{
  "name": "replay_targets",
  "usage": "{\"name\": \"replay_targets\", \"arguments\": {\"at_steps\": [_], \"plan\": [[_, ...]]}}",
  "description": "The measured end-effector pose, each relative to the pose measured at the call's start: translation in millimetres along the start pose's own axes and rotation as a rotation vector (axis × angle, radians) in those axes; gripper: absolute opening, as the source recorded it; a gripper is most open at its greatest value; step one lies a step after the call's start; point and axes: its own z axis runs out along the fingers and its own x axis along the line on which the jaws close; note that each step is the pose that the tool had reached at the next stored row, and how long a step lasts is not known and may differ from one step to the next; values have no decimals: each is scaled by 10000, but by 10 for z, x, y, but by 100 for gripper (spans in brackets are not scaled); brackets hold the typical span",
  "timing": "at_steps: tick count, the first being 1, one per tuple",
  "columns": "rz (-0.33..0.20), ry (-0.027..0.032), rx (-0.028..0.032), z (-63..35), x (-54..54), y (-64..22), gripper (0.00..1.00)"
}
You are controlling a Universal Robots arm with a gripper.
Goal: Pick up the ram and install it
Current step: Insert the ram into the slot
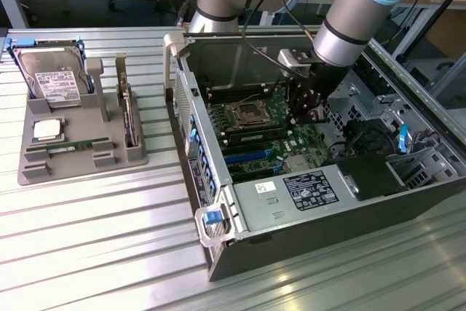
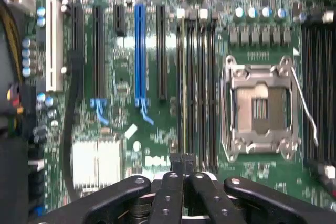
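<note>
One ram [image 1: 69, 148], a thin green stick, lies flat in the grey holder tray [image 1: 29, 172] at the exterior view's left, far from the arm. My gripper [image 1: 304, 116] hangs inside the open computer case [image 1: 328, 245], low over the motherboard beside the CPU socket [image 1: 247, 114]. In the wrist view its black fingers are pressed together, and the gripper [image 2: 182, 160] sits right over the row of long black memory slots [image 2: 197, 77]. I see nothing between the fingers. Whether a ram stands in the slot under them I cannot tell.
On the tray are a silver hard drive [image 1: 51, 81] and a small square CPU chip [image 1: 47, 130]. Inside the case, the empty CPU socket [image 2: 261, 109], a blue expansion slot [image 2: 139, 51], a heatsink [image 2: 97, 161] and the power supply [image 1: 309, 191] surround the gripper.
</note>
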Motion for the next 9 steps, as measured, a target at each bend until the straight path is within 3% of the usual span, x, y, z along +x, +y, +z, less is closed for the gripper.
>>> {"name": "replay_targets", "arguments": {"at_steps": [3,5,9], "plan": [[0,1,-35,-19,1,-137,10],[0,-1,-44,-81,-1,-236,10],[-1,-12,-45,-202,-3,-281,10]]}}
